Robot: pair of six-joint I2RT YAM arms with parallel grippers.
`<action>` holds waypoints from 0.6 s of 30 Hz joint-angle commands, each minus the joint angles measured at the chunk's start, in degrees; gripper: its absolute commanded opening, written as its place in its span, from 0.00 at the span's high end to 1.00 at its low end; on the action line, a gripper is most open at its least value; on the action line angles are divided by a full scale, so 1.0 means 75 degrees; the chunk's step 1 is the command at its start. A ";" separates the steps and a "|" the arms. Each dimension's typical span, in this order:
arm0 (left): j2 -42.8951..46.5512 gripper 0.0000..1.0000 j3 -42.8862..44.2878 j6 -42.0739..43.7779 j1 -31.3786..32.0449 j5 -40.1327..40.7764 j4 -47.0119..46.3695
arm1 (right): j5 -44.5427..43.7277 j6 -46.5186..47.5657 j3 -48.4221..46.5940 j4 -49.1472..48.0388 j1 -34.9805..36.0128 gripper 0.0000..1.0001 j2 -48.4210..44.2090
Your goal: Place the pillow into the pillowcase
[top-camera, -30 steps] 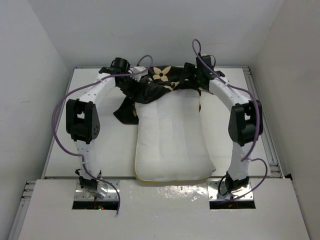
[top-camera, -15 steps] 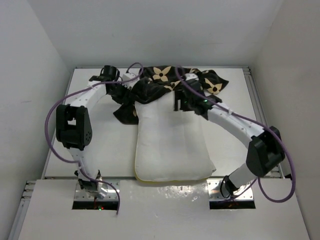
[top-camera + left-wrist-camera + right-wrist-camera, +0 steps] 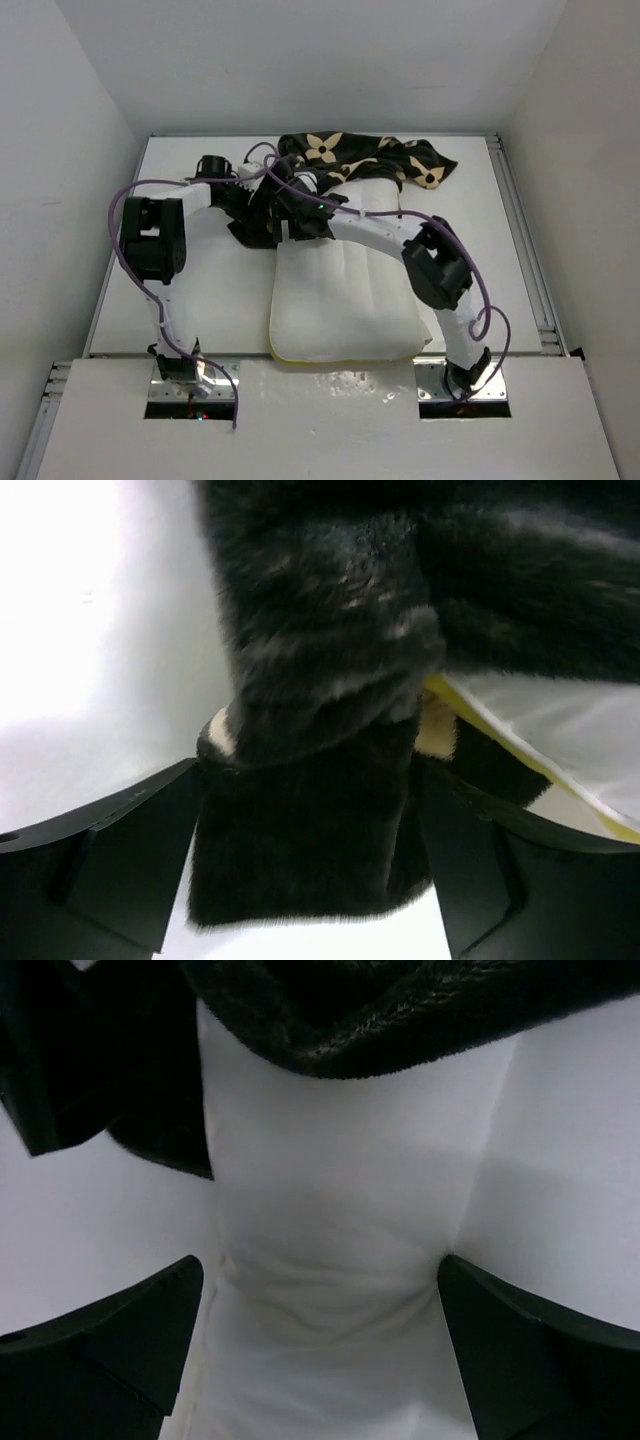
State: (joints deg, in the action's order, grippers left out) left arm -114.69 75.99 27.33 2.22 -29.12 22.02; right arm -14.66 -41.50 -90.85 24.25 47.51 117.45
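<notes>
- Nearest the arm bases and well behind both claws, the yellow band (image 3: 335,360) is seen along the pillow's short near edge.
- The pillow (image 3: 345,300) is laid flat on the table (image 3: 215,300). Its long axis runs near to far: one short end points at the bases, the other reaches up to the claws and is tucked under black cloth.
- The right gripper (image 3: 320,1260) is held over the far left part of the pillow, reaching leftward across it. Its jaws are spread wide and nothing is clasped. White pillow cloth is seen below and between its fingers (image 3: 100,1345), and a black plush edge lies just beyond the fingertips.
- The left gripper (image 3: 307,770) is placed just left of the right one, by the pillow's far left corner. Its jaws stand wide apart. A hanging fold of black plush fills the gap from one of its fingers (image 3: 110,860) to the other, and no pinch is seen in it.
- Past the right-hand finger of that claw, a strip of the pillow's yellow edge and white cloth is seen beside the fold.
- The pillowcase (image 3: 335,155) is bunched across the pillow's far end, beyond both claws. Its length is stretched crosswise to the pillow. One end is draped down at the left claw, beside the pillow. The other is spread toward the far right, well apart from either claw. Beige flowers are shown face up on it.
</notes>
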 commanded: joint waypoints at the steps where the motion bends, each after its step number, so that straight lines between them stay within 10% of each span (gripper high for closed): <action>1: -0.0340 0.16 -0.0076 -0.0094 0.0114 -0.0827 -0.0370 | 0.0020 -0.0701 -0.0682 0.0387 0.0134 0.02 0.0476; 4: -0.0445 0.29 -0.0194 -0.0036 0.0290 -0.0652 -0.0312 | 0.0032 -0.0970 -0.1163 0.0657 0.0158 0.06 0.1085; 5: -0.0492 0.49 -0.0171 0.0023 0.0313 -0.0698 -0.0125 | -0.0014 -0.1064 -0.1315 0.0715 0.0123 0.10 0.1318; 8: -0.0540 0.87 -0.0042 0.0176 0.0290 -0.1003 0.0366 | -0.0062 -0.1614 -0.1247 0.0670 -0.0111 0.51 0.1438; 9: -0.0447 0.99 0.0005 0.0246 0.0290 -0.1201 0.0508 | 0.0217 -0.1836 -0.1153 0.0298 -0.0297 0.81 0.1357; 11: -0.0224 1.00 0.0110 0.0479 0.0313 -0.1483 0.1010 | 0.0476 -0.1978 -0.0827 -0.0289 -0.0462 1.00 0.1100; 18: 0.1252 1.00 0.0333 0.2260 0.0723 -0.2023 0.2816 | -0.0519 -0.1956 -0.0309 -0.3523 -0.0990 1.00 -0.0787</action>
State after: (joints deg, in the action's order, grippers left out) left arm -113.01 76.49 36.21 5.34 -39.55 33.10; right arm -12.25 -54.04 -92.23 17.56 42.48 120.57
